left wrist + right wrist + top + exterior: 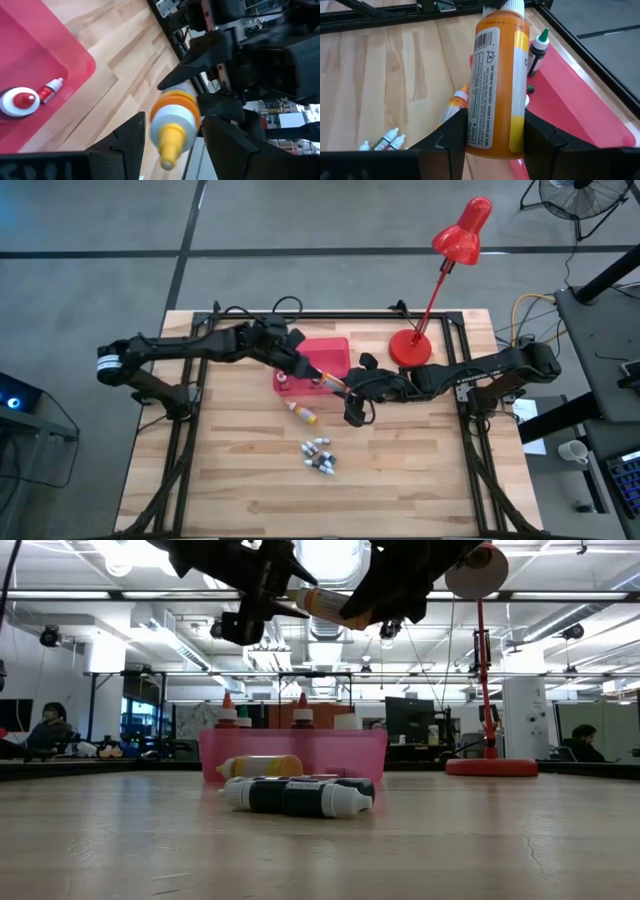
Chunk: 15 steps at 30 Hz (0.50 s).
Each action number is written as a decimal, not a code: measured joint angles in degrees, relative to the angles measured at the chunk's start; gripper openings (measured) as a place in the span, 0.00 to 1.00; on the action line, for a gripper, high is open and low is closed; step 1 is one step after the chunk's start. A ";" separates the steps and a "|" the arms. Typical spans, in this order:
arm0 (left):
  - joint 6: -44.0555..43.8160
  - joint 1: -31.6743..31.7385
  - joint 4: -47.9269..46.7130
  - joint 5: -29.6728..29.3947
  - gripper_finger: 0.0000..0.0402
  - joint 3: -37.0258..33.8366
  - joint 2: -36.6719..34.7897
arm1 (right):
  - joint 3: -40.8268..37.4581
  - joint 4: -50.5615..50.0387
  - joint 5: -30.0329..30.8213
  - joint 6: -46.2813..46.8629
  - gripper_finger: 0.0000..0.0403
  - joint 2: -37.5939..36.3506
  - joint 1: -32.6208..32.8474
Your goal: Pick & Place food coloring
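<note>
While held aloft: orange plastic dropper bottle [497,85]
Right gripper [492,132]: fingers clamped on its body
Left gripper [172,137]: fingers apart around its yellow tip

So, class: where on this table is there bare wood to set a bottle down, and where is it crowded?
Free: the wood left of the loose bottles, along the front edge, and the right front corner below the lamp. Crowded: around the red tray, where both tools meet, right tool shut on an orange bottle, left tool beside it.
</note>
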 joint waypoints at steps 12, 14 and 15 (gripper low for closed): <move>1.31 0.04 0.40 1.27 0.38 0.07 -0.26 | 0.00 -0.07 0.35 -0.28 0.34 -0.02 -0.34; 1.78 0.04 0.39 1.25 0.34 0.04 -0.26 | 0.00 -0.07 0.36 -0.43 0.34 -0.02 -0.35; 2.03 0.04 0.38 1.25 0.32 0.04 -0.26 | 0.00 -0.06 0.36 -0.46 0.34 -0.02 -0.35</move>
